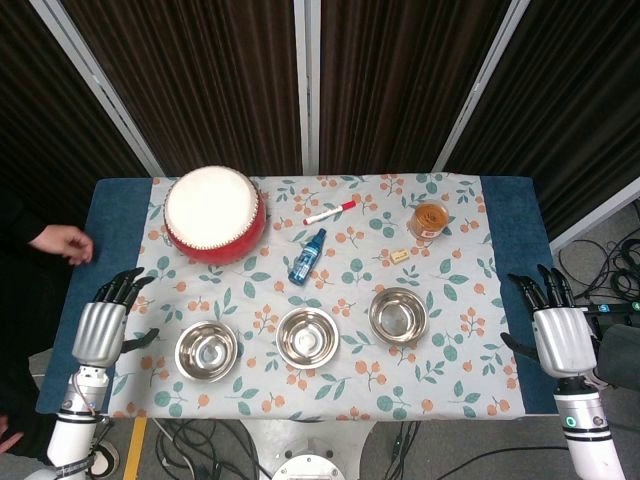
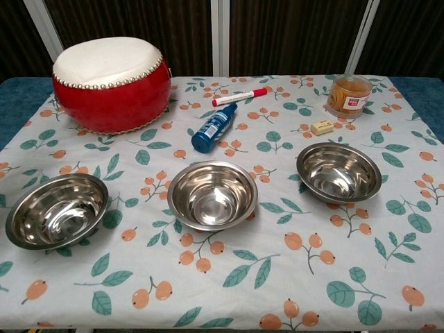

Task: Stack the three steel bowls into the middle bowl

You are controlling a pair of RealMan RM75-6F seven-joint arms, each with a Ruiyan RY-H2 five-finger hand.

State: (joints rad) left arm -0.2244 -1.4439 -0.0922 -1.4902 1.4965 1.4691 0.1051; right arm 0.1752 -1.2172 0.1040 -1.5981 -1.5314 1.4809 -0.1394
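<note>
Three steel bowls stand apart in a row near the table's front edge: the left bowl (image 1: pixel 207 351) (image 2: pixel 57 210), the middle bowl (image 1: pixel 307 337) (image 2: pixel 212 194) and the right bowl (image 1: pixel 398 315) (image 2: pixel 338 171). All are upright and hold nothing. My left hand (image 1: pixel 103 322) hangs at the table's left edge with fingers spread, holding nothing. My right hand (image 1: pixel 556 328) is off the right edge, also spread and holding nothing. Neither hand shows in the chest view.
A red drum (image 1: pixel 214 214) (image 2: pixel 111 82) stands at the back left. A blue bottle (image 1: pixel 308 256) (image 2: pixel 214 127) lies behind the middle bowl, with a red marker (image 1: pixel 329 212) (image 2: pixel 240 96) beyond it. A jar (image 1: pixel 429 220) (image 2: pixel 348 95) and a small eraser (image 1: pixel 400 254) (image 2: pixel 322 127) sit back right. A person's hand (image 1: pixel 62 243) rests at the left.
</note>
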